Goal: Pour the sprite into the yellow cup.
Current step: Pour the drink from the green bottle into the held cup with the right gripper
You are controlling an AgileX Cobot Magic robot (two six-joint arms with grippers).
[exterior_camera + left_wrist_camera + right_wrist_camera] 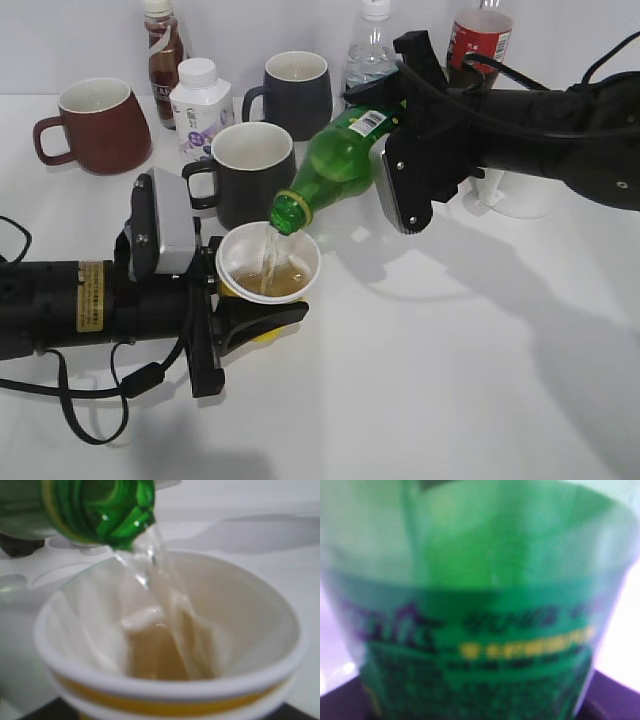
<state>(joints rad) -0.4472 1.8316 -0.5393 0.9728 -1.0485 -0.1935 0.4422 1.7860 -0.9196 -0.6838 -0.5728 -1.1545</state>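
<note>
exterior slanting down, wrist views close on cup [170, 645], bottle [480, 605]

- A dark red mug [93, 124] stands at the far left of my white tabletop [450, 380].
- Two dark grey mugs [248, 172] [295, 94] stand upright, one nearer me.
- A small white bottle [200, 107] stands beside a brown bottle [163, 55].
- A clear water bottle [370, 50] and a red-labelled cola bottle [480, 35] stand at the back.

Sprite [480, 610] label blurred, unreadable; yellow cup [170, 695] base cut off.
</note>
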